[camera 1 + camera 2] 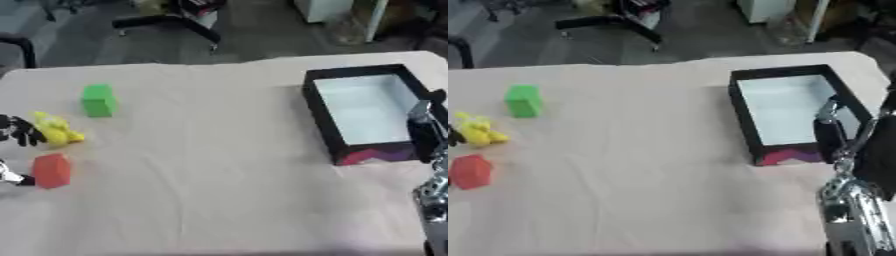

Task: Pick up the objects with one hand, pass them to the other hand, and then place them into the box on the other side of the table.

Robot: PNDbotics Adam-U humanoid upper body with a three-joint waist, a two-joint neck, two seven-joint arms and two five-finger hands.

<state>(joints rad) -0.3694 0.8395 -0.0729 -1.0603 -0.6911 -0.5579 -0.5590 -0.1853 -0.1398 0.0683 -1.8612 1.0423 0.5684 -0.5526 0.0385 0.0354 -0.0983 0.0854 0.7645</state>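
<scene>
A black-walled rectangular box with a pale blue-white inside (366, 111) sits on the beige cloth-covered table (219, 165). Far to the box's left lie three objects: a green block (98, 100), nearer the robot a yellow soft toy (56, 130), and nearest a red block (52, 170). The left hand (19, 131) shows at the toy's outer side with dark fingers touching it; whether they grip cannot be told. The right hand (833, 131) hangs over the box's near right corner, fingers partly bent, holding nothing.
</scene>
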